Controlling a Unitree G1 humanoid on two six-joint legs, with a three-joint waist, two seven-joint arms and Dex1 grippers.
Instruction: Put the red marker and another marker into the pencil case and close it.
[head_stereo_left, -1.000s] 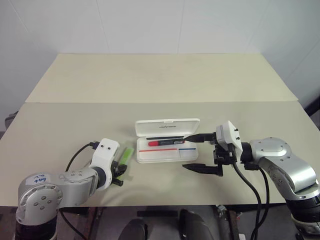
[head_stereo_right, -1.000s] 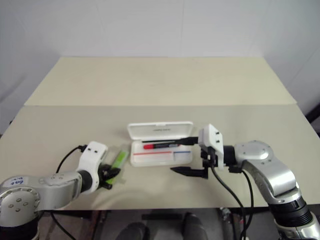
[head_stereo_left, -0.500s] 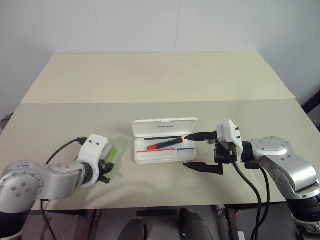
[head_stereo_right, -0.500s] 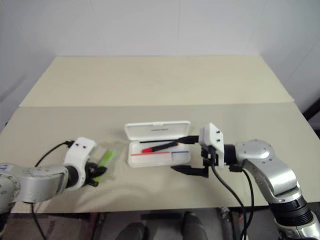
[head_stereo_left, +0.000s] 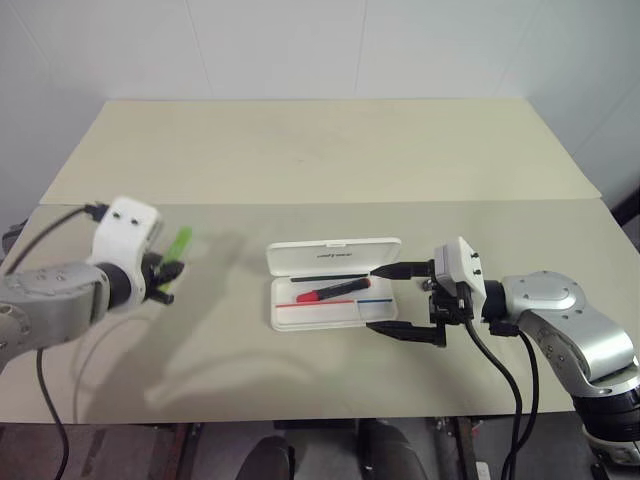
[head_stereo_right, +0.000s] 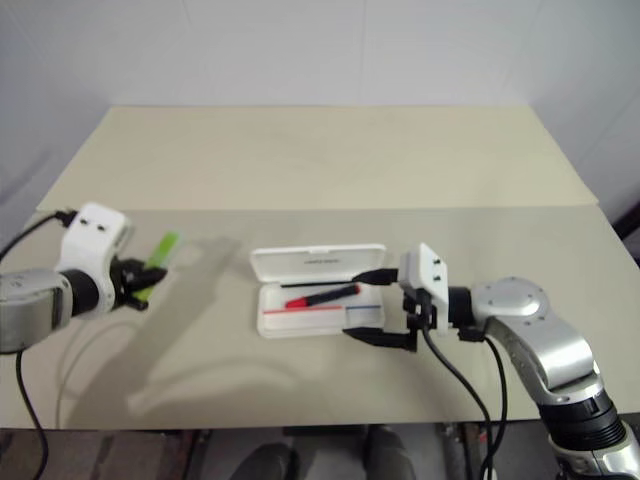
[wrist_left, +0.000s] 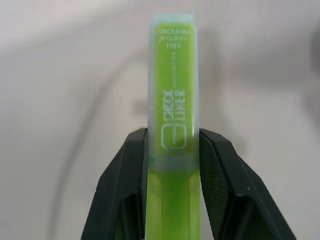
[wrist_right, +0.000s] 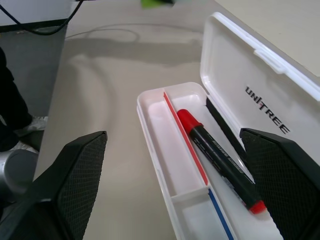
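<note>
The white pencil case (head_stereo_left: 283, 318) lies open at the table's middle, its lid (head_stereo_left: 335, 255) folded back. The red marker (head_stereo_left: 333, 291) lies slanted inside it, its black body and red ends also visible in the right wrist view (wrist_right: 220, 160). My left gripper (head_stereo_left: 165, 272) hangs above the table at the far left, shut on the lime-green highlighter (wrist_left: 172, 100), which sticks out past its fingers (wrist_left: 220, 175). My right gripper (head_stereo_left: 385, 300) stands open at the case's right end, one finger on each side of it, holding nothing.
A slim black item (wrist_right: 222, 117) lies in the case along the hinge, behind the red marker. A black cable (head_stereo_left: 55, 225) trails from my left wrist. A seam (head_stereo_left: 300, 203) splits the near table from the far one, which is bare.
My left gripper has lifted the green highlighter off the table and carried it up and to the left. The right arm and the case have stayed put.
</note>
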